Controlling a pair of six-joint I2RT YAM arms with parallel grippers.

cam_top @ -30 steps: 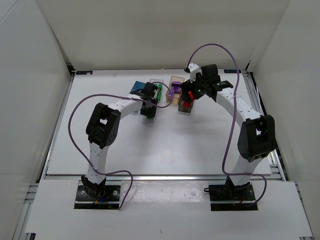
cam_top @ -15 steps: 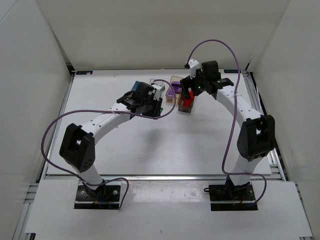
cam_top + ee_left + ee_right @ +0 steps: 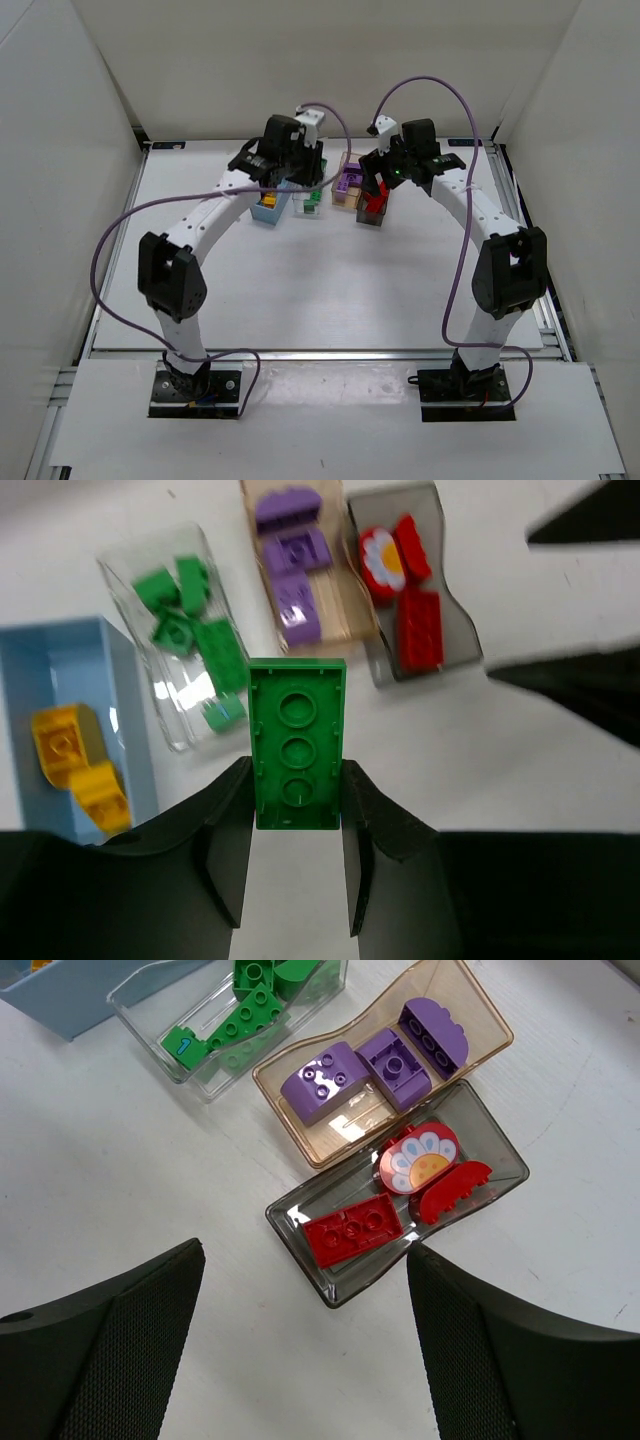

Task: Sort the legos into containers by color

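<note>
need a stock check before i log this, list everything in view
light blue bin: one, light blue, left end of row
yellow bricks: two, yellow, in light blue bin
clear bin: one, clear, second in row
green bricks: about five, green, in clear bin
peach bin: one, translucent peach, third
purple bricks: three, purple, in peach bin
dark grey bin: one, smoky grey, right end
red bricks: three, red, in dark grey bin
held brick: one, green, between left gripper fingers
table: one, white, under everything
left gripper: one, black, shut on held brick
right gripper: one, black, open, above dark grey bin
</note>
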